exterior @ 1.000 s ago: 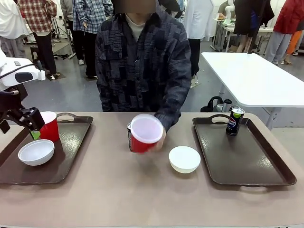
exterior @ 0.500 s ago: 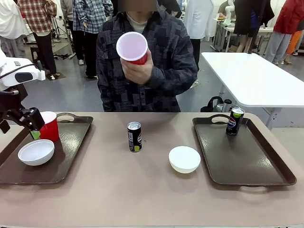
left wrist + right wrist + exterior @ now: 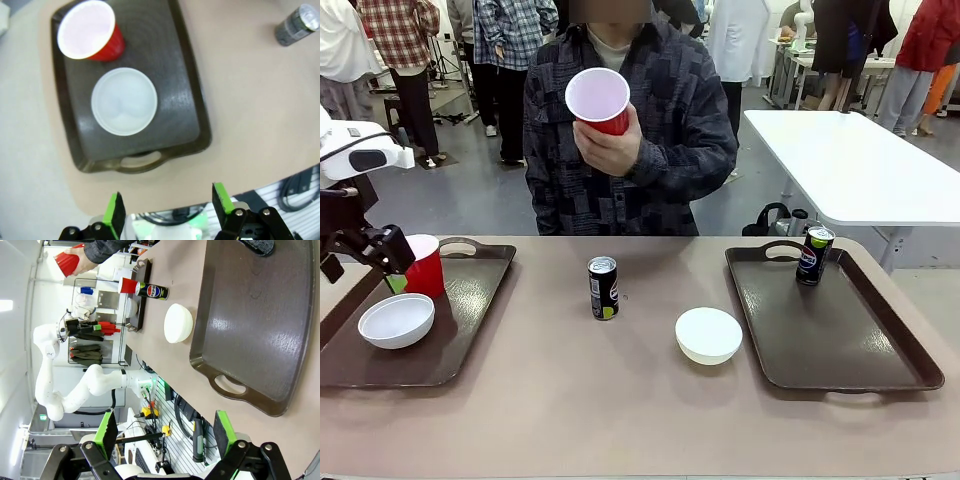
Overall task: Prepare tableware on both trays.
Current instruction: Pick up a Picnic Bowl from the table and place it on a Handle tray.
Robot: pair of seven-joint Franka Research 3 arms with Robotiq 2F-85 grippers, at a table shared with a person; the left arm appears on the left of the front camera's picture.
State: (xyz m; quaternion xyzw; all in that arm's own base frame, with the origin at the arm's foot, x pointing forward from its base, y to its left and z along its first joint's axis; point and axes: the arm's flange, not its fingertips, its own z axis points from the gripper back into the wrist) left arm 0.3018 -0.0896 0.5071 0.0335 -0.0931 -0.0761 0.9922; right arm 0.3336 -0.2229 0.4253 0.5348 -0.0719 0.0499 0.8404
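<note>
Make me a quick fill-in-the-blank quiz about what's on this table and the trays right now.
The person's hand holds a red ____ in the air.
The right tray carries one soda ____.
Right of the middle can, a white ____ sits on the bare table.
Missing: cup; can; bowl.

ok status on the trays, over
Both open: left gripper by left tray, right gripper near right tray. Left tray: red cup, bowl; right tray: can. Mid-table: second can, second bowl; person's hand holds other cup.

Bright even light; soft shadows; sheen on right tray [image 3: 840, 330]; left wrist view blurred; edges warped.
</note>
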